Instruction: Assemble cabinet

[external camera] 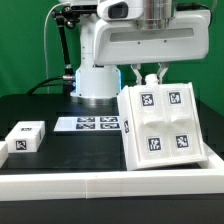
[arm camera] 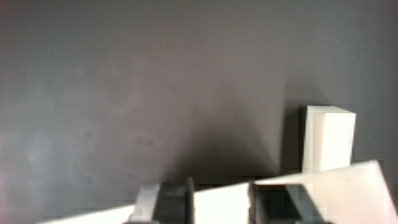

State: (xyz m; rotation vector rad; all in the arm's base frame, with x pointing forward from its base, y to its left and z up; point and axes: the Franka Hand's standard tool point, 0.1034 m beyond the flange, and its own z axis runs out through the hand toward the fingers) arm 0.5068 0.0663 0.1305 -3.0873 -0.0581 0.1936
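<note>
Hanging just above the far edge of the cabinet (external camera: 165, 121), the gripper (external camera: 149, 75) has its two fingers (external camera: 137, 73) nearly closed. In the wrist view the gripper (arm camera: 222, 202) shows a white piece (arm camera: 125, 90) in the gap between them, where the cabinet's knob sits.

The cabinet is a big white slab with four square black-and-white tags on its front face. It sits on the table (external camera: 60, 150), turned at a slant. Its near edge lies close against the white rail (external camera: 100, 183) that runs along the front.

Flat on the table, the marker board (external camera: 95, 124) lies to the exterior view's left of the cabinet, and its end is just beside the cabinet's edge. A small white block (external camera: 25, 138) with a tag sits farther to that side, well apart from the cabinet. The arm's white base (external camera: 95, 80) stands behind the cabinet.

The wrist view also shows an upright white post (arm camera: 329, 138) and a slanted white edge (arm camera: 347, 185) beside one finger. Which piece these belong to cannot be told.
</note>
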